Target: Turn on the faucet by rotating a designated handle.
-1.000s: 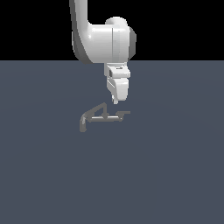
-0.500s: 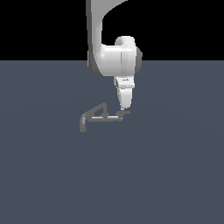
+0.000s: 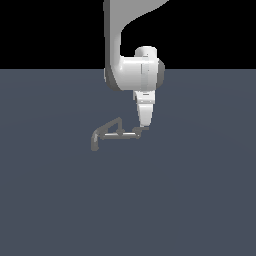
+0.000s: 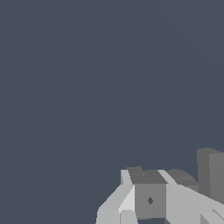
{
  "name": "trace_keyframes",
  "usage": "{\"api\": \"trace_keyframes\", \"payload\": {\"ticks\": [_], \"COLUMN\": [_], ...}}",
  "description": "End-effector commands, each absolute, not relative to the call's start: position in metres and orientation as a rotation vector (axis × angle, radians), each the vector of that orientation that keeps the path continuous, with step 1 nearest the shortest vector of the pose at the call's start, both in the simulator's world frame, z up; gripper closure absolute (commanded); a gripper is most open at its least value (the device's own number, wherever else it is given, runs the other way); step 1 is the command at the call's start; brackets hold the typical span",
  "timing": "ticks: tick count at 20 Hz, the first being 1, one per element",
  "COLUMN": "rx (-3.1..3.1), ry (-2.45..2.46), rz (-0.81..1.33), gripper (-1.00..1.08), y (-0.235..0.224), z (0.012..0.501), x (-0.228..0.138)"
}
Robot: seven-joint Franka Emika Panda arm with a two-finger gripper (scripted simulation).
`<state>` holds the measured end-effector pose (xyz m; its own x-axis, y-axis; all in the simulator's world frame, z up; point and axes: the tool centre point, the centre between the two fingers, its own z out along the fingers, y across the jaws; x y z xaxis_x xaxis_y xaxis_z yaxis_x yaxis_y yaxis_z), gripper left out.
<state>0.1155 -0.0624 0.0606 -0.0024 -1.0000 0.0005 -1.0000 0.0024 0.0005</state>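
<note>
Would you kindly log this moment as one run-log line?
phase: reaching handle | end effector: at the faucet handle end, contact unclear | jaw state: cannot tell | spout: pointing down

I see bare bench (image 3: 190, 200) all round; only the small faucet (image 3: 112, 132) stands beneath my claw (image 3: 143, 128).

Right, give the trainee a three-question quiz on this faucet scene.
1. True or false: the faucet spout points down at the exterior view's left end.
2. The fingers are nearest which part? A) spout B) handle C) slanted pipe
3. Fill in: the arm comes at the faucet from ___.

Key: 1 true; 2 B; 3 above. Whether the fingers touch the handle cannot be told.
</note>
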Motion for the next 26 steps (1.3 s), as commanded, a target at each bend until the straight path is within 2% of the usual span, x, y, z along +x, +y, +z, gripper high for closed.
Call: {"api": "trace_keyframes", "payload": {"ticks": [1, 12, 14, 26], "rx": [2.218, 2.218, 2.224, 2.219], "ry": [-2.225, -2.225, -2.224, -2.225], "rz": [0.000, 0.000, 0.003, 0.001], "gripper": [1.08, 1.08, 1.08, 1.08], "y": [-0.062, -0.084, -0.079, -0.080], "z": [0.061, 0.061, 0.061, 0.061], "x": [0.116, 0.089, 0.093, 0.059]}}
